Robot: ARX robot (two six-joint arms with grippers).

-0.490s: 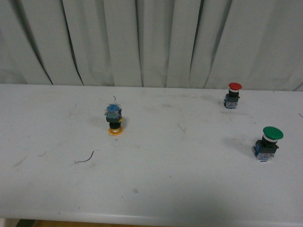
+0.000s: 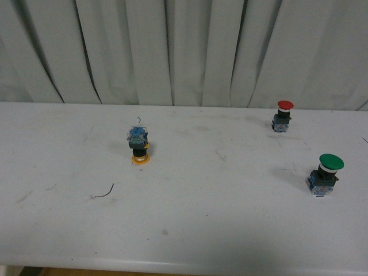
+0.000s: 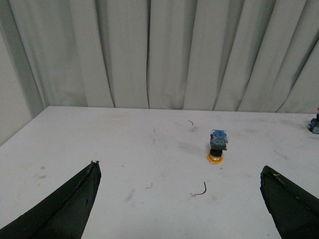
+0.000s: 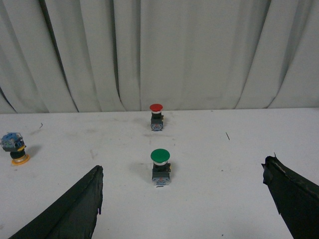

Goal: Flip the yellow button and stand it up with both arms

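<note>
Looking through the left wrist camera, I saw the left fingers spread wide with nothing held, only bare desk between the two black tips. The right fingers were equally far apart and just as empty. Neither arm showed in the front view, so I judged both were pulled back on the near side, well short of anything on the desk.

A little way in, left of centre, a thin wire scrap lay flat on the white surface. Just beyond it and a touch to the right stood the yellow button. It was upside down, with its orange-yellow cap pressed to the desk, the black collar above that and the blue contact block on top. It stood alone, well apart from the other two switches. The left wrist camera had it ahead and slightly off-centre, while the right wrist camera caught it only at the edge of its picture.

On the right side, the green button stood cap-up, and farther back the red button did the same. Behind everything hung the pale curtain.

I read this as the very start, with the reach not yet made. The next move called for advancing the left arm and closing on the collar or blue block. The right arm would then come across to share the turn, so that the cap ended uppermost. The button looked small and likely to topple if either arm nudged it.
</note>
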